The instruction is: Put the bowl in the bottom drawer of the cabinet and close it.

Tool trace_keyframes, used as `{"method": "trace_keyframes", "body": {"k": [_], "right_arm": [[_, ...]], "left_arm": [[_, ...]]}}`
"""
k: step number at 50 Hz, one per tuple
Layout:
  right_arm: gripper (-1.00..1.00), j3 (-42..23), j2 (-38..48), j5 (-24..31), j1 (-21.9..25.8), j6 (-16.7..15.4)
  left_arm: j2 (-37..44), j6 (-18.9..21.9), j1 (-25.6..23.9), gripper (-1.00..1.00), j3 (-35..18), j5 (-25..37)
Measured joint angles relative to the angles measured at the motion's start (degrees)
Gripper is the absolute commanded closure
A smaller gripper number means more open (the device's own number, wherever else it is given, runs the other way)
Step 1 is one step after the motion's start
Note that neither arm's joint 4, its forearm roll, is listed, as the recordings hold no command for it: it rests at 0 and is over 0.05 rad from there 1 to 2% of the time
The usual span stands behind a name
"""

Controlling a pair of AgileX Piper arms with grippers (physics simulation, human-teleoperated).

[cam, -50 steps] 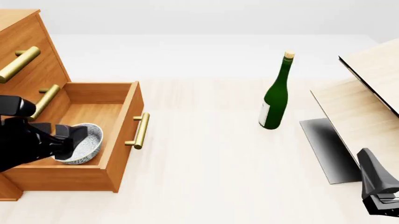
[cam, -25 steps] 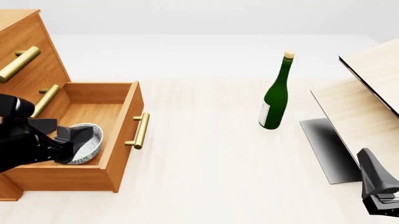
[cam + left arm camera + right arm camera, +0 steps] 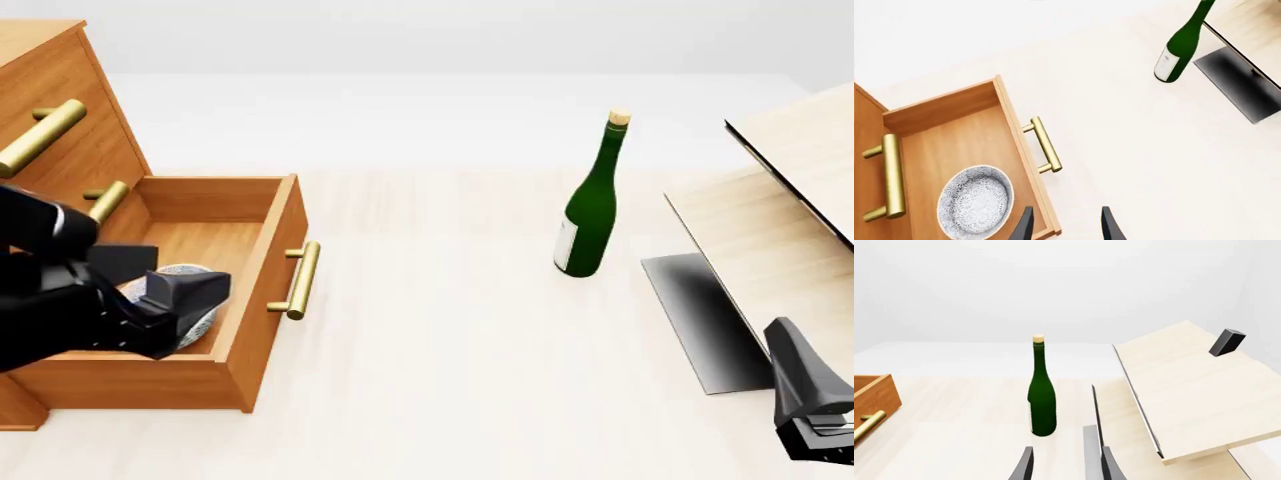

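Since the bowl (image 3: pixel 975 201) sits on the floor of the open bottom drawer (image 3: pixel 1009 119), I hold the left gripper (image 3: pixel 1064 226) empty, fingers apart, above its front (handle (image 3: pixel 1043 145) next), the right gripper (image 3: pixel 1063 466) idle, spread

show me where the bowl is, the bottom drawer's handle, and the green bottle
bowl (image 3: pixel 975 201), left wrist view, on its speckled inside.
bottom drawer's handle (image 3: pixel 1045 145), left wrist view, on the middle of the brass bar.
green bottle (image 3: pixel 590 209), front view, on the glass body above the label.
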Motion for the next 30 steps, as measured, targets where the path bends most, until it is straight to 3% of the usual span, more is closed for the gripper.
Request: {"method": "trace_keyframes", "body": {"k": [30], "right_arm": [[-1.00, 0.0, 0.0, 0.0, 0.0, 0.0]], "left_arm": [[7.2, 2.7, -6.1, -1.00, -0.8, -5.2]]}}
